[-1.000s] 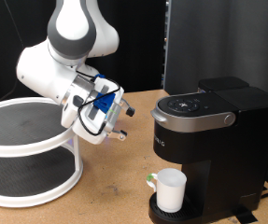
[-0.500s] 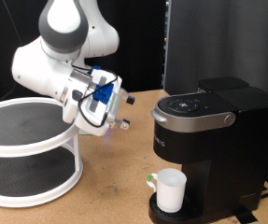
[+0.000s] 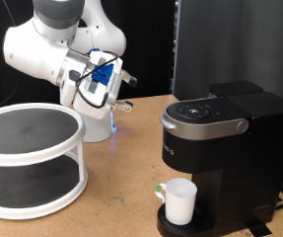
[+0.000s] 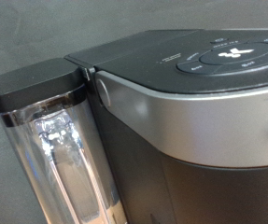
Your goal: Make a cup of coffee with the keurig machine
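The keurig machine (image 3: 220, 138) stands on the wooden table at the exterior view's right, its silver-rimmed lid down. The white cup (image 3: 180, 200) stands on the machine's drip tray under the spout, with a green mark at its handle side. My gripper (image 3: 123, 91) hangs in the air to the left of the machine, well above the table and apart from it, its fingers pointing toward the machine. They look apart and hold nothing. The wrist view shows no fingers, only the machine's lid rim (image 4: 190, 103), its top buttons and its clear water tank (image 4: 63, 159).
A white two-tier round stand (image 3: 28, 158) fills the exterior view's left. The white arm base (image 3: 100, 126) stands behind it. A dark grey panel (image 3: 230, 44) rises behind the machine. Bare wooden table (image 3: 121, 188) lies between stand and machine.
The arm has moved almost straight up, carrying the gripper higher above the table. The cup and the machine have not moved.
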